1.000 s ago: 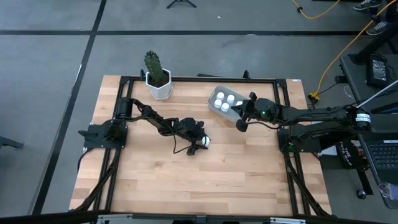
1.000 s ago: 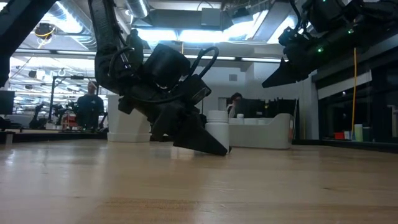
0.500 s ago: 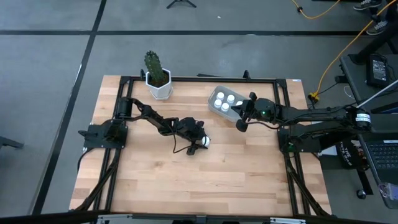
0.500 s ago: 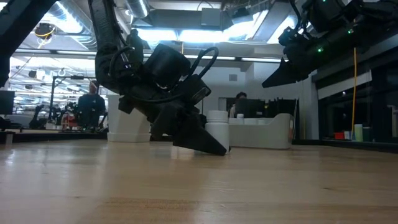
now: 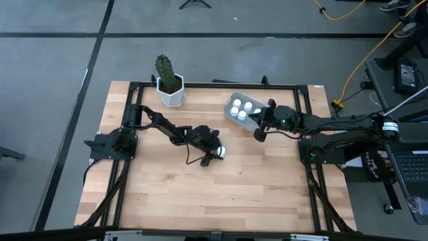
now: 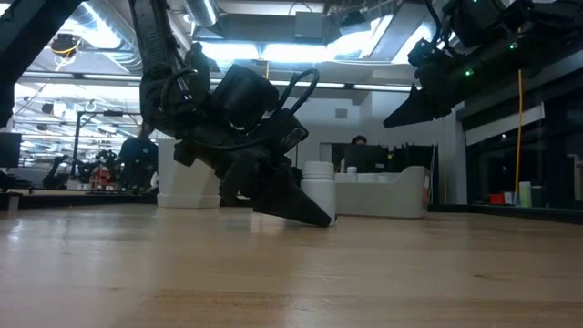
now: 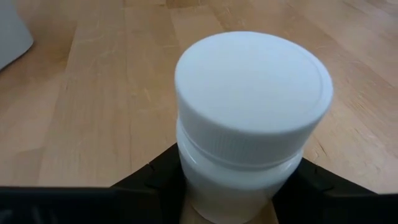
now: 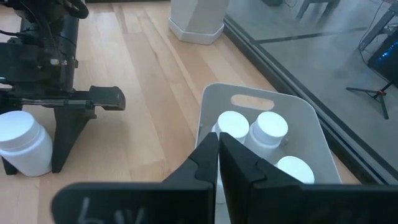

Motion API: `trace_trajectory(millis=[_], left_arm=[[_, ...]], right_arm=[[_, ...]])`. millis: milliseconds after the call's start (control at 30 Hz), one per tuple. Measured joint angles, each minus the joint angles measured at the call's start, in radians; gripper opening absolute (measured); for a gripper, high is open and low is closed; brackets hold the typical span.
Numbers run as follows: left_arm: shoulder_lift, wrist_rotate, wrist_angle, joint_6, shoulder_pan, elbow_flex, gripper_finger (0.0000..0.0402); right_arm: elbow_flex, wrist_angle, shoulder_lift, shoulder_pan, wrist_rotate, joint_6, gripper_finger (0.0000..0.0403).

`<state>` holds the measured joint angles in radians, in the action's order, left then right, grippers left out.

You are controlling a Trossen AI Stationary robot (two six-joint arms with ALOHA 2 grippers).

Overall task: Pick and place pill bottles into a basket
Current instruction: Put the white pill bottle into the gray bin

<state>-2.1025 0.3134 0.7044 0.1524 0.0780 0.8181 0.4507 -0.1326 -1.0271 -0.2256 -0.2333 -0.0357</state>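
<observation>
White plastic fills the left wrist view: a pill bottle stands upright between the left gripper's dark fingers, which sit against its lower body on both sides, below the ribbed cap; whether they press or merely touch I cannot tell, so I judge the grip as closing on it, not yet proven. The bottle rests on the wooden table near its middle, well apart from the grey basket by the far edge towards the right corner. Five more bottles already stand inside that basket. The right gripper hangs over the basket's right end with its fingers pressed together, holding nothing. The bottle looks light, stiff and smooth-walled, so it will likely slip or tip rather than crush; a hold on the straight body, low and level, seems safest. A cactus pot stands at the far edge.
</observation>
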Motion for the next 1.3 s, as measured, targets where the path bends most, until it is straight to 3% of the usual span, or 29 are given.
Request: trace_trajectory(millis=[167,733,1033,1300], left_arm=[[0.025,0.014,-0.027,0.0,0.012,0.0,0.0176],[0.345,-0.005,-0.47,0.068,0.029,-0.005,0.0176],[0.472,-0.001,-0.565,0.06,0.054,-0.003,0.0175],[0.503,-0.009,-0.564,0.051,0.08,-0.002,0.0175]], right_arm=[[0.0,0.001,0.0,0.0,0.0,0.0,0.0019],[0.0,0.006,0.0,0.0,0.0,0.005,0.0019],[0.0,0.005,0.0,0.0,0.0,0.0,0.0019],[0.0,0.003,0.0,0.0,0.001,0.004,0.0019]])
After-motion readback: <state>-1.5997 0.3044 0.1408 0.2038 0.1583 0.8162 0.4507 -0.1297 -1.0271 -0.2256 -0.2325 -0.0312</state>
